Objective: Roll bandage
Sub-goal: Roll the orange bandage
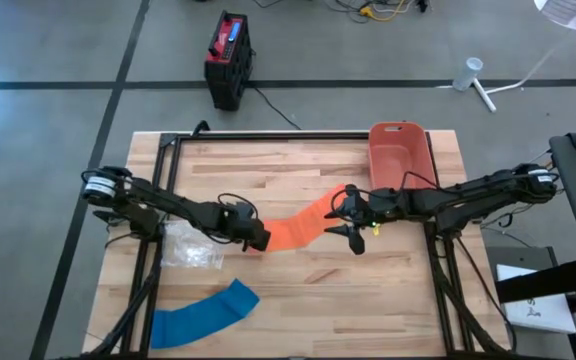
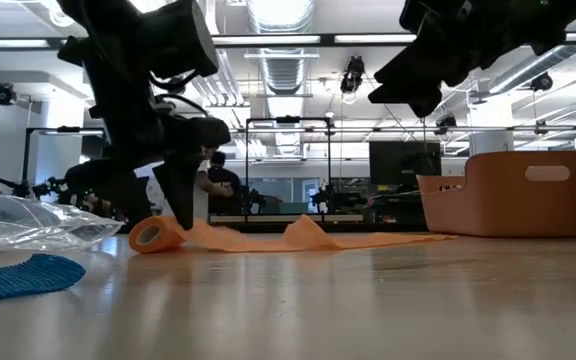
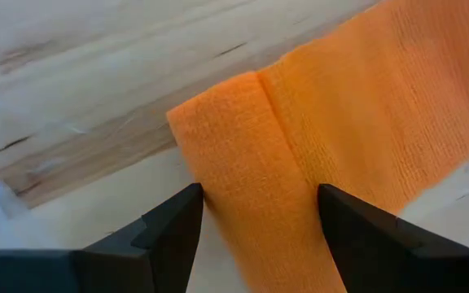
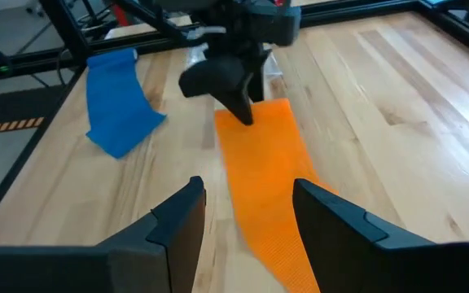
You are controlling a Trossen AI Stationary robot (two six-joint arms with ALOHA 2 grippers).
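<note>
The orange bandage [image 1: 303,228] lies mid-table, only its nine o'clock end wound into a small roll, most still flat. The left gripper [image 3: 255,216], spread, straddles the roll; the right gripper [image 1: 356,232], also spread, hovers over the tail. The bin [image 1: 398,152] (at one o'clock) looks empty.

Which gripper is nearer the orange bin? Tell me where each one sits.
Right. The right gripper hovers just in front of the orange bin, over the orange bandage. The left gripper is at the bandage's rolled end, farther away.
</note>
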